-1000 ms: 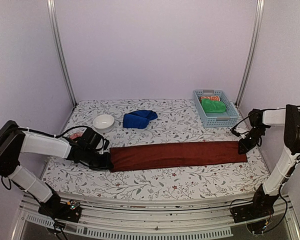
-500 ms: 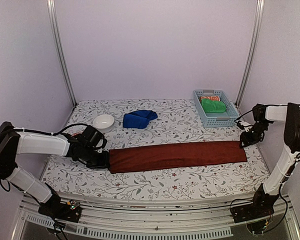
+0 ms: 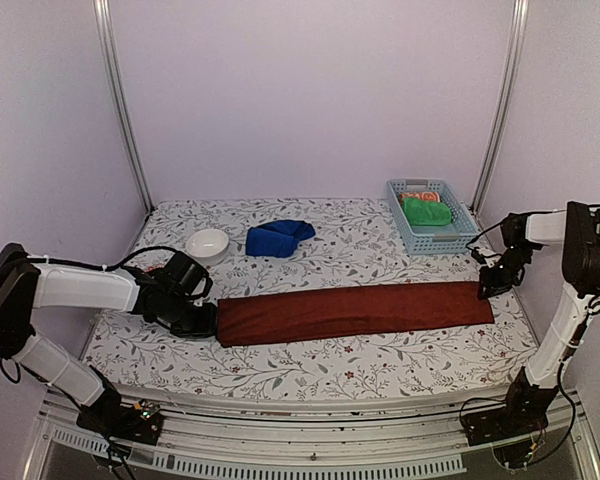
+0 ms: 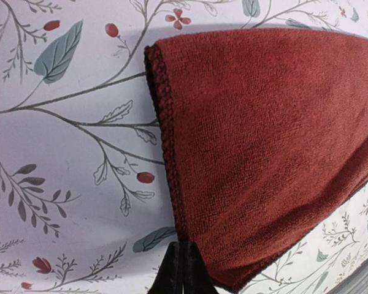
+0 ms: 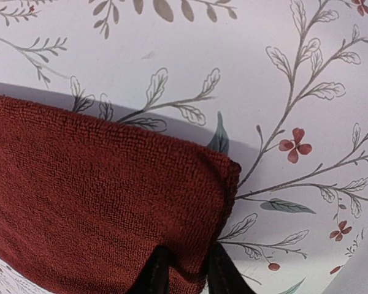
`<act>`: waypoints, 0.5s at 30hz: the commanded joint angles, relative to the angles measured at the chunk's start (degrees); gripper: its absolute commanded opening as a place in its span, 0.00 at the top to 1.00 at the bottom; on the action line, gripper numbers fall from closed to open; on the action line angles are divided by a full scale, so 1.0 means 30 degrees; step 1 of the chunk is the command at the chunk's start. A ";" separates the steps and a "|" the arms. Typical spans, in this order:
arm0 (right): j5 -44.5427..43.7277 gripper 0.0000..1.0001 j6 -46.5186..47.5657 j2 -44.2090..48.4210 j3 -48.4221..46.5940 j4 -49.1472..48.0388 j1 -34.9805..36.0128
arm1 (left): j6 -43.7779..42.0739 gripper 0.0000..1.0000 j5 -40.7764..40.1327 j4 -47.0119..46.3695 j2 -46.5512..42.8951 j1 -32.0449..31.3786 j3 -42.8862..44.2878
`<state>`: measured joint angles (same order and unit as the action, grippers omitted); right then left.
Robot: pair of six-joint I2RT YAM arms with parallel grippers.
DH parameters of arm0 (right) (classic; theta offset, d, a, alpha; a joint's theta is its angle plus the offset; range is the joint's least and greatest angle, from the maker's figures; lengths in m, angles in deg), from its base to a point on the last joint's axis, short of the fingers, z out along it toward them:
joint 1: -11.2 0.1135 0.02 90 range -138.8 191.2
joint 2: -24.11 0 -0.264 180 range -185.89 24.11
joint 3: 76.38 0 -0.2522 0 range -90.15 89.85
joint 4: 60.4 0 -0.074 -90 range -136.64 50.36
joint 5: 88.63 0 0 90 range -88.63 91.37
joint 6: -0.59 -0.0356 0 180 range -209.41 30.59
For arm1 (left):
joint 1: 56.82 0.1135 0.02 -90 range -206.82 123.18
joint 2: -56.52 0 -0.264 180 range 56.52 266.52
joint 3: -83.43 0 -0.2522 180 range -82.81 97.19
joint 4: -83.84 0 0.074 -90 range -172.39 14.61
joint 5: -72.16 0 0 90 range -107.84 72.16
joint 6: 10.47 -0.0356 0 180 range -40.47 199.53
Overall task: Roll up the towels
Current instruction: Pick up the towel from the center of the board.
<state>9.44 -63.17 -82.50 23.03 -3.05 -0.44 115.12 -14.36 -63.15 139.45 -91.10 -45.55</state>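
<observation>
While I watch from the overhead camera, the long dark brick-red towel (image 3: 355, 310) lies flat and stretched across the front half of the floral-printed tabletop (image 3: 310, 375), with one arm at each short end.

The left fingers (image 3: 208, 322) meet the towel's left end. On the left wrist camera these fingers (image 4: 183, 275) are pressed fully together into one thin black wedge, right where the stitched hem of the dark brick-red towel (image 4: 264, 141) runs down into them, so they are pinched on that hem.

The right fingers (image 3: 487, 290) sit at the far right corner. On the right wrist camera the two fingers (image 5: 156, 272) stand a little apart, and the edge of the dark brick-red towel (image 5: 92, 196) fills the narrow gap between them; they are closing but not yet clamped on it.

Behind the spread towel, well apart from both arms, the royal blue towel (image 3: 278, 238) lies crumpled in a soft heap beside a small white bowl (image 3: 207, 244).
</observation>
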 commanded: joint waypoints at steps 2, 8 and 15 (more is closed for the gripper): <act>0.0681 0.88 -0.0142 -0.0828 0.0596 0.0330 0.0019 | -0.0343 0.97 -0.0377 0.0337 -0.0231 -0.0101 0.0571; 0.1075 0.82 -0.0347 -0.0798 0.0609 0.0300 0.0012 | -0.0398 0.97 -0.0657 0.0548 -0.0474 -0.0079 0.0792; 0.0175 0.97 -0.0351 -0.1164 0.0768 -0.0139 -0.0028 | -0.0459 0.97 -0.0960 0.0855 -0.0769 0.0023 0.0976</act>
<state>11.06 -63.76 -83.00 23.14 -3.62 -0.51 114.59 -16.02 -61.90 138.47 -91.10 -44.15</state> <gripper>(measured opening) 0.046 0.030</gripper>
